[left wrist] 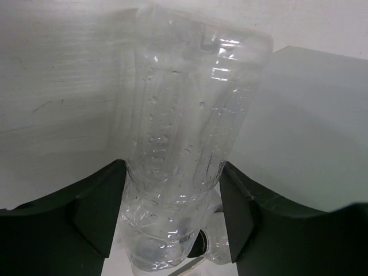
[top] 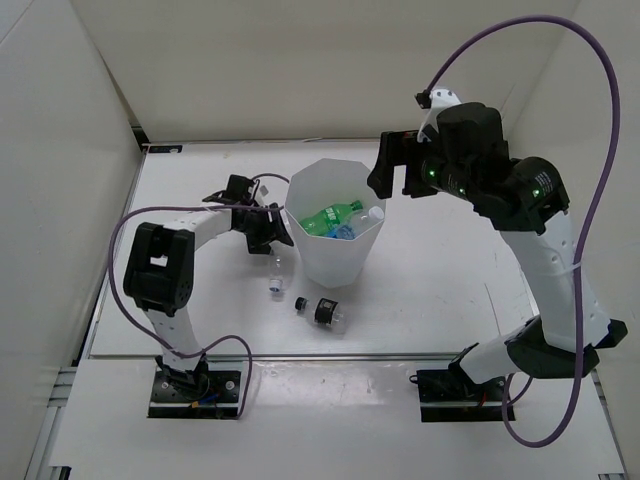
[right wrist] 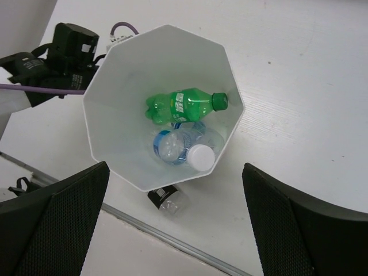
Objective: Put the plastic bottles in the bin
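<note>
Beside the bin (top: 335,262), on its left flank, the left gripper (top: 265,228) is clenched on the plain clear bottle (left wrist: 184,132). In the left wrist view both fingers (left wrist: 98,207) press its ribbed wall, 1 on each side. From above, the bottle's free end runs from the gripper toward the table's front edge, left of the bin. We cannot tell whether it is off the table (top: 450,300).

Handling, as we judge it:
- Empty thin plastic, very light, smooth and round.
- Soft enough to dent, so a hard pinch may make it twist or squirt out.
- The hold looks taken across the body; a grip on the ribs near mid-length should stop it swinging.
- Nothing fragile.

Left arm: folded low, elbow out away from the bin, wrist close to the bin's wall. We judge it needs height, since the rim stands above the gripper.

Right gripper (top: 397,180): released, fingers spread wide, nothing between them. It hangs above the bin's far-right rim, looking down inside.

Inside the bin: the green bottle (right wrist: 184,106) lies over a blue-labelled bottle (right wrist: 183,146) with a white cap. A 2nd blue label may sit beneath; unclear.

The black-labelled bottle (top: 322,310) lies on the table just off the bin's near foot, apart from both grippers.
</note>
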